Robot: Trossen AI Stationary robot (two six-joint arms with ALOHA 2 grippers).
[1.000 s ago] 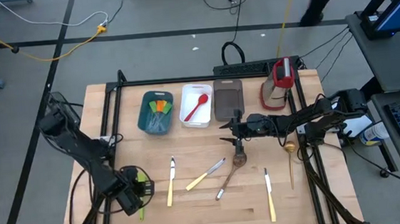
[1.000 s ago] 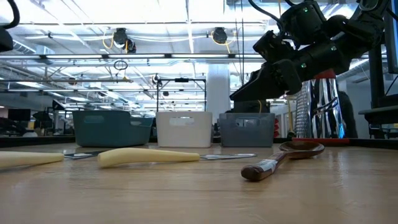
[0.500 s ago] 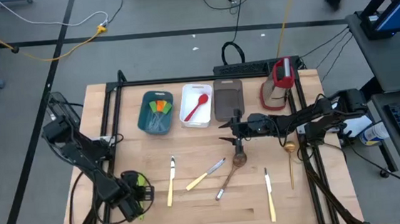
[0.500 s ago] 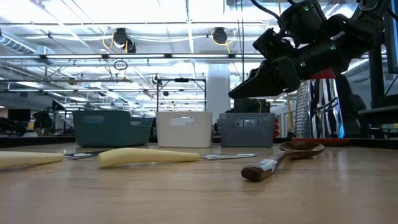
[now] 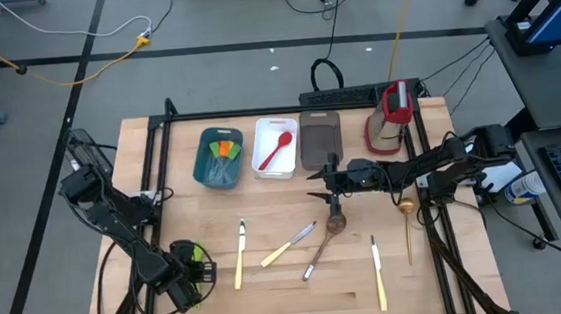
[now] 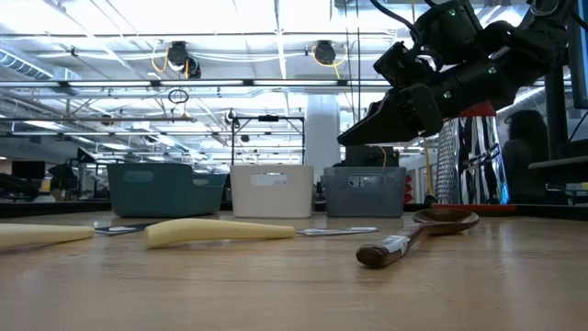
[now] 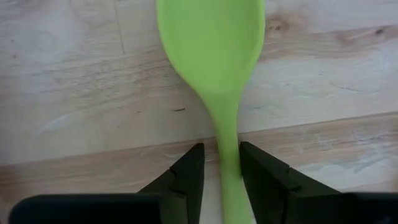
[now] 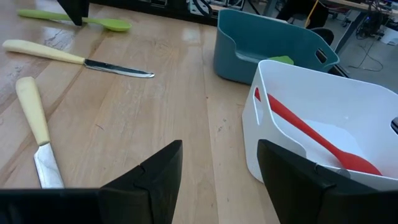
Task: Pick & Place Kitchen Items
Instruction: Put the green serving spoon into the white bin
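left gripper [image 7: 221, 171] astride one green spoon [image 7: 214, 56], three knives [image 5: 238, 256]

**Open lanes and blockers on the desk**

Only a thin strip of the desk [image 5: 302, 301] lies bare along its front edge, too narrow for a pass below the scattered utensils. Mid-desk is cluttered: two pale-handled knives [image 5: 238, 256], a third knife [image 5: 378, 270], the wooden spoon [image 5: 335, 219] and a gold spoon [image 5: 406, 222] lie apart, with narrow bare gaps between them. The back edge is walled by the teal tray [image 5: 217, 159], white tray [image 5: 275, 147] and grey-brown tray [image 5: 319, 140], set side by side, and the red-and-white upright object [image 5: 390, 116]. The right arm reaches across above the wooden spoon. The left gripper [image 5: 191, 274] fills the front-left corner, its jaws straddling the green spoon [image 7: 214, 56].
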